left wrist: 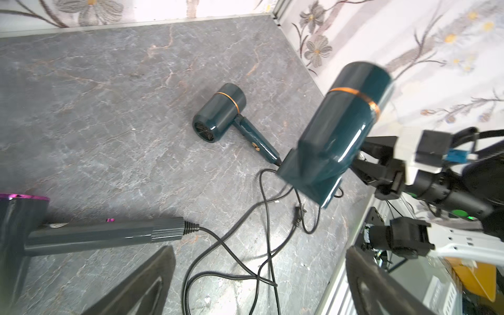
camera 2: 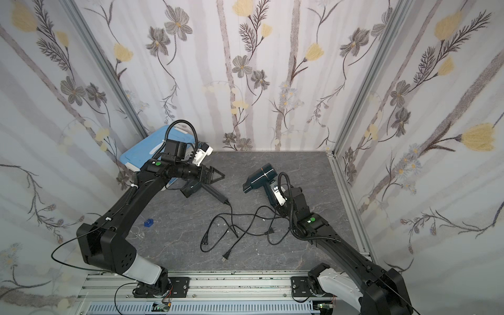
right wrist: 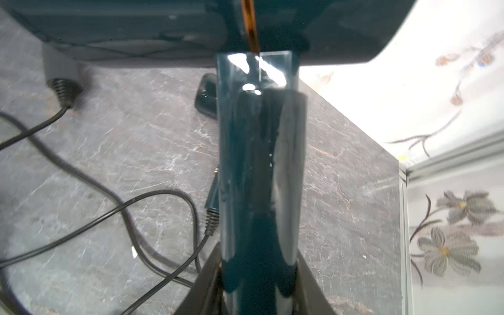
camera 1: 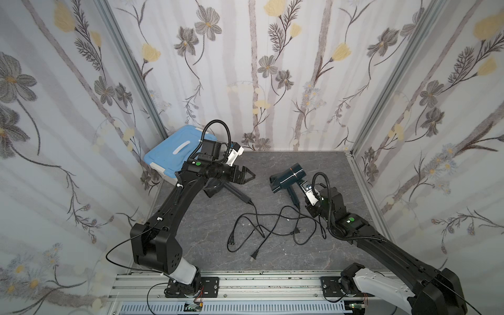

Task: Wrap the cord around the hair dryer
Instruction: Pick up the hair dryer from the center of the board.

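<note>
My right gripper is shut on the handle of a teal hair dryer with an orange band, holding it above the table right of centre; its body also shows in the left wrist view. Black cord lies in loose, crossing loops on the table, ending in a plug. I cannot tell which loop belongs to the held dryer. My left gripper is open and empty, hovering at the back left with the cord below its fingers.
A dark grey dryer lies under the left gripper, its cord joining the tangle. A smaller teal dryer lies on the table beneath the held one. A blue lidded box sits in the back left corner. Papered walls enclose three sides.
</note>
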Action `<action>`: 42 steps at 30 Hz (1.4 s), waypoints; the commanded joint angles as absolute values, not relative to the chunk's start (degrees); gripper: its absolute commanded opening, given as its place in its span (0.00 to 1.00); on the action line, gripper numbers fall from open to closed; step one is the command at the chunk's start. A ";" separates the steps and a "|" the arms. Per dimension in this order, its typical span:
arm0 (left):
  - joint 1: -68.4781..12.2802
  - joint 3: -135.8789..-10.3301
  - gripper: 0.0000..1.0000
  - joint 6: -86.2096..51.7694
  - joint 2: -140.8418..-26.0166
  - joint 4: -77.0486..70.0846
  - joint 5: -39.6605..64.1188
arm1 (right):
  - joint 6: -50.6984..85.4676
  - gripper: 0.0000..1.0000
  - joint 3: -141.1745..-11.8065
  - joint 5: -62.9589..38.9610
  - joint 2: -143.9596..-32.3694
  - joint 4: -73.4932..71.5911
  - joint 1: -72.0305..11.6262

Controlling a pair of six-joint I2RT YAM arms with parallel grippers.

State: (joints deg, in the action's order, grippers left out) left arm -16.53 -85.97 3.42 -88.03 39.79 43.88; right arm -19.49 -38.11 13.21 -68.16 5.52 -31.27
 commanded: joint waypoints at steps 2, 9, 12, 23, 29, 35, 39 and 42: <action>-16.44 -85.96 1.00 10.64 -87.59 44.64 52.39 | -31.34 0.00 -38.30 7.89 -68.05 -3.20 -34.50; -17.87 -81.63 1.00 12.57 -83.86 44.37 56.92 | -38.28 0.00 -39.82 3.69 -68.31 -3.28 -37.48; -18.99 -80.01 1.00 12.89 -83.01 44.22 57.67 | -39.61 0.00 -40.65 2.71 -68.29 -3.72 -38.86; -22.76 -78.30 0.98 9.61 -83.20 39.65 60.91 | -41.09 0.00 -43.79 3.34 -69.10 -4.48 -42.69; -24.88 -78.62 0.98 8.74 -83.93 39.24 60.27 | -40.27 0.00 -45.41 2.86 -70.79 -5.13 -44.02; -26.61 -77.75 0.97 6.58 -83.22 37.00 59.55 | -40.67 0.00 -46.39 3.51 -72.71 -6.06 -45.88; -27.09 -77.41 0.89 4.47 -82.70 34.97 58.72 | -40.08 0.00 -46.91 3.15 -73.32 -6.72 -46.25; -27.31 -77.43 0.70 3.01 -82.62 34.04 58.21 | -39.47 0.00 -47.02 3.07 -73.56 -7.01 -46.75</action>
